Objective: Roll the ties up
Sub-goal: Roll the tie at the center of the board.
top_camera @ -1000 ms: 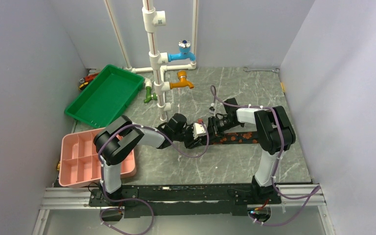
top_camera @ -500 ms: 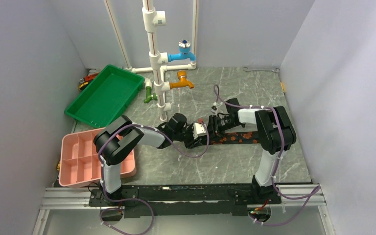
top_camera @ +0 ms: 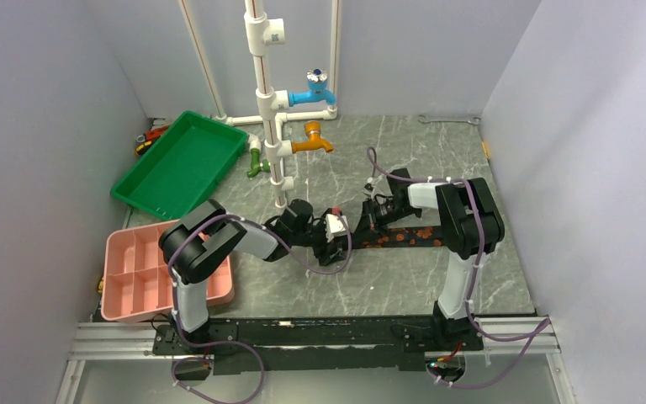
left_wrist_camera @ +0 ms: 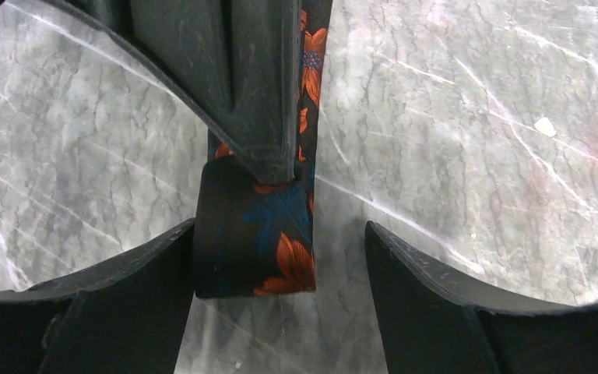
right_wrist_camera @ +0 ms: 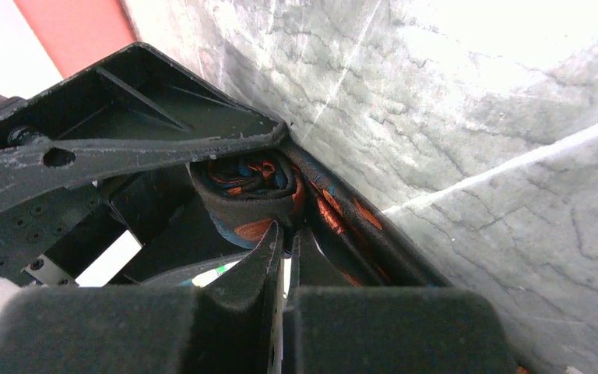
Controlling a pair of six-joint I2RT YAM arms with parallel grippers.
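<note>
The black tie [top_camera: 404,236] with orange-red flowers lies flat on the grey marbled table [top_camera: 320,286], running right from the two grippers. Its near end is wound into a small roll [left_wrist_camera: 253,241], which also shows as a coil [right_wrist_camera: 243,191] in the right wrist view. My left gripper [left_wrist_camera: 280,234] stands open around the roll; the left finger [left_wrist_camera: 148,273] touches it and the right finger [left_wrist_camera: 428,280] is apart from it. My right gripper [right_wrist_camera: 284,234] is shut, its tips pressed against the roll where it meets the flat tie. From above, the left gripper [top_camera: 336,236] and right gripper [top_camera: 368,222] meet at the tie's left end.
A green tray [top_camera: 181,164] sits at the back left and a pink compartment tray [top_camera: 147,269] at the near left. A white pipe stand [top_camera: 271,126] with blue and orange taps rises behind the grippers. A wrench [top_camera: 450,119] lies by the back wall.
My left gripper has opened, released the roll and drawn back a little to the left. My right gripper has shut at the roll.
</note>
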